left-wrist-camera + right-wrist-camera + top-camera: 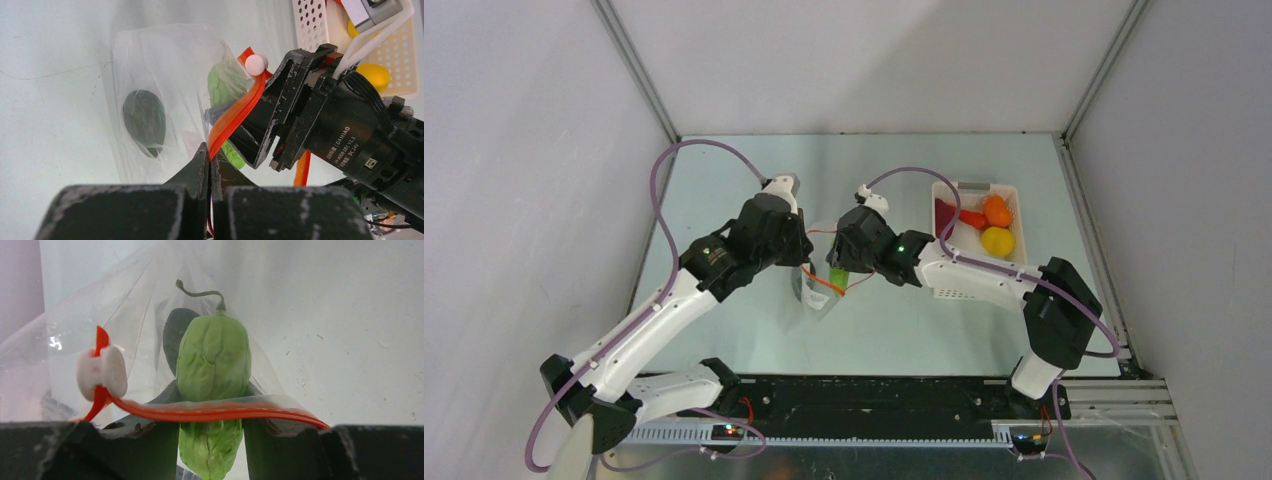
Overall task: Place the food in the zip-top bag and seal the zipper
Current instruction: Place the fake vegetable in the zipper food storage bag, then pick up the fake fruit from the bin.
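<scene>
A pale grey-green worktop (724,180) is forming the floor of a small booth and is catching a soft, even light, with a faint sheen across its surface. Plain white panels are closing it in: a back wall (864,60), a left wall (524,150) and a right wall (1194,150). Two bare metal posts (639,75) are running up the rear corners. A black rail (874,400) is lying along the near edge, with a pale slotted strip (864,433) just in front of it. In the wrist views, small dark specks and a thin scratch are showing on the surface.
</scene>
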Controlling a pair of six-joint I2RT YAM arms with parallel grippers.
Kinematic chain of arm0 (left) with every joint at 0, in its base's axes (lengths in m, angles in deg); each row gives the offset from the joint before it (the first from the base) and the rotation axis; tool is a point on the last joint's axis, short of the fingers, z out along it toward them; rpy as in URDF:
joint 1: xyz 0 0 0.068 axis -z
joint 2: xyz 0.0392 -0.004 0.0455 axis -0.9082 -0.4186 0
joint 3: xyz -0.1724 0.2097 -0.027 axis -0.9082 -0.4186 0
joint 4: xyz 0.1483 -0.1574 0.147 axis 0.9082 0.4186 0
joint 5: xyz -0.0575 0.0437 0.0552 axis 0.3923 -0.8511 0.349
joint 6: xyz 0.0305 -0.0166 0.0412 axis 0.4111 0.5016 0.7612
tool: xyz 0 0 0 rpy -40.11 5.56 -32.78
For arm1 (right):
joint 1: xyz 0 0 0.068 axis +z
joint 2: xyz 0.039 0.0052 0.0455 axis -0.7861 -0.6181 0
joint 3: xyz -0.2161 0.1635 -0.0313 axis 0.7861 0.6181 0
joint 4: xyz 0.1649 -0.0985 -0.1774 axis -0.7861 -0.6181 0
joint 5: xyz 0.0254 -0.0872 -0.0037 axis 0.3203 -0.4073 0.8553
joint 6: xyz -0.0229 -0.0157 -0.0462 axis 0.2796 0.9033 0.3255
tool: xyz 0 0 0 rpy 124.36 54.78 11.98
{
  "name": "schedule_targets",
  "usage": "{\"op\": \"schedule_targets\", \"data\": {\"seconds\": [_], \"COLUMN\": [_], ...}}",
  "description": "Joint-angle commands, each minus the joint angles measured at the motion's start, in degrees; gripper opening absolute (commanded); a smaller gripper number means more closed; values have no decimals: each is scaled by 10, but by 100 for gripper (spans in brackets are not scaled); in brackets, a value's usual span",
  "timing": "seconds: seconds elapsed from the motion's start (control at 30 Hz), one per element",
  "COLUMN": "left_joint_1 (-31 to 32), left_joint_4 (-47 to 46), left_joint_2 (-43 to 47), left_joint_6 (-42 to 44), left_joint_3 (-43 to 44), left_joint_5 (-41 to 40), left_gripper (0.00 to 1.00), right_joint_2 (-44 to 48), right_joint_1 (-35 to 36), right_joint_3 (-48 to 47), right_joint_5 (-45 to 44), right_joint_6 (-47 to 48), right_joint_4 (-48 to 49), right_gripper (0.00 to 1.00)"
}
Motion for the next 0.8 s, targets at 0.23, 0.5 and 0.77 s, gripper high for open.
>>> {"op": "schedule_targets", "data": {"seconds": [0.23, 0.5, 0.77], "left_joint_1": [-3, -3, -5], "left_joint_4": [-15, -14, -16], "left_joint_2": [14, 17, 14], "left_joint_6": [3, 4, 4], "left_joint_3": [-5, -5, -5], "left_joint_5": [-2, -16, -14], "left_gripper": [0, 0, 0], "right_joint_2": [39, 127, 272], "right_joint_1": [17, 39, -29], "right_joint_3": [-34, -27, 63], "right_joint_5": [8, -101, -244], "right_joint_6": [27, 162, 168], "right_joint_4": [-14, -29, -111], "right_gripper": [99, 99, 99]}}
